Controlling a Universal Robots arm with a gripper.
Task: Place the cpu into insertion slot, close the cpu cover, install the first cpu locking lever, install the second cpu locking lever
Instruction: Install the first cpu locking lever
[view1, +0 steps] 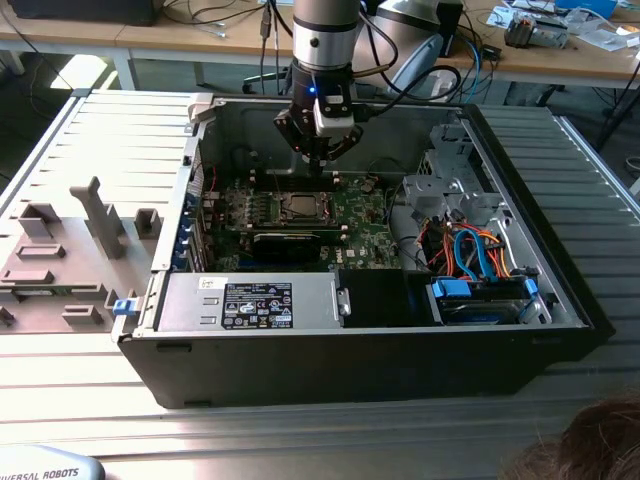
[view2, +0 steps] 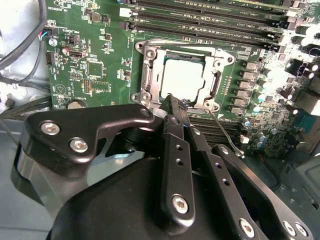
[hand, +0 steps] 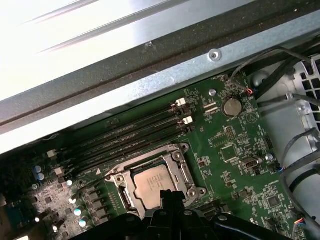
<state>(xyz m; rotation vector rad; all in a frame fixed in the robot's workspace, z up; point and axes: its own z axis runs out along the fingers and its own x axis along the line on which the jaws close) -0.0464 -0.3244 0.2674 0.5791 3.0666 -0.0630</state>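
Note:
The cpu (view2: 182, 77), a silver-grey square chip, lies in the insertion slot (view1: 299, 208) on the green motherboard. The cpu cover (view2: 148, 70), a silver frame with a square window, lies flat around the chip in both wrist views. A thin metal locking lever (view2: 223, 131) sticks out from one corner of the socket, away from the frame. My gripper (view2: 172, 101) is shut with nothing between its fingers, and its tips hover just at the socket's edge. In the first wrist view the gripper (hand: 169, 194) overlaps the rim next to the cpu (hand: 150, 182).
The motherboard sits inside an open black computer case (view1: 560, 300) with a power supply (view1: 250, 303), drive cage (view1: 455, 185) and blue and orange cables (view1: 480, 255). Memory slots (hand: 130, 137) run beside the socket. Grey fixtures (view1: 95, 215) stand at the exterior view's left. A person's head (view1: 590, 445) shows at the front.

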